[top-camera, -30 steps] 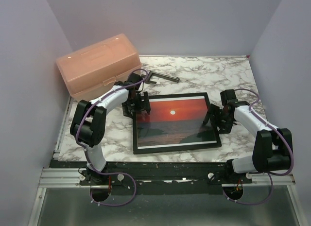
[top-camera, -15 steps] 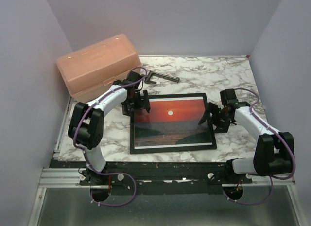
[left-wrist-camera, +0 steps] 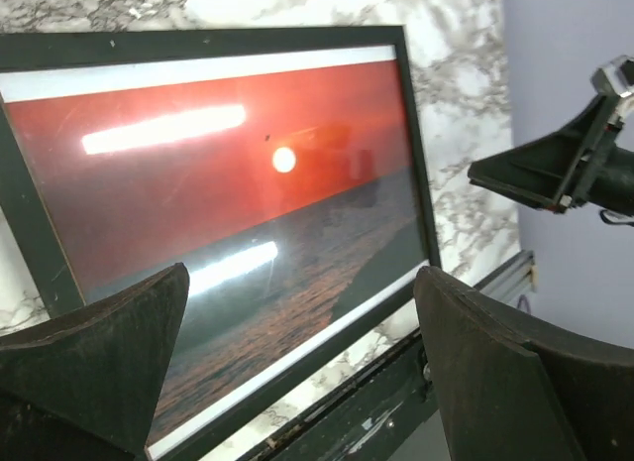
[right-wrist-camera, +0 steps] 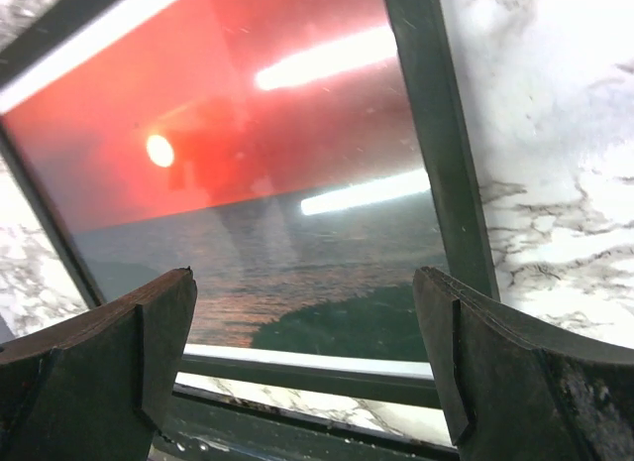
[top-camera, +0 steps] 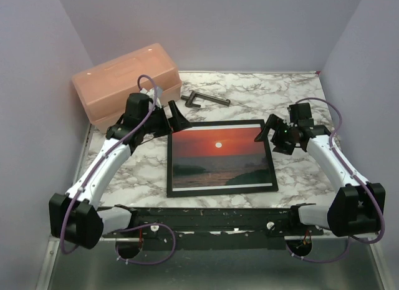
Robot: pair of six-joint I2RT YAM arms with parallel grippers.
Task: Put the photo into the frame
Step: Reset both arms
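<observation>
The frame [top-camera: 222,188], black-edged, lies flat on the marble table with the photo [top-camera: 218,156] showing through its pane: red sky, white sun, dark sea. My left gripper [top-camera: 173,120] hovers open just off the frame's far left corner, touching nothing. My right gripper [top-camera: 269,131] hovers open off the far right corner, also empty. In the left wrist view the photo [left-wrist-camera: 228,213] and frame edge [left-wrist-camera: 416,183] lie below the open left gripper [left-wrist-camera: 302,278]. The right wrist view shows the photo [right-wrist-camera: 258,164] in the frame [right-wrist-camera: 436,154] under the open right gripper [right-wrist-camera: 302,278].
A pink-orange plastic box [top-camera: 124,81] stands at the back left, close to the left arm. A black L-shaped tool [top-camera: 206,98] lies behind the frame. A black rail [top-camera: 206,216] runs along the table's near edge. Purple walls close in three sides.
Both grippers have lifted away from the frame's side edges. The left arm has swung out to the left. The frame slid slightly left a second ago and now lies still.
</observation>
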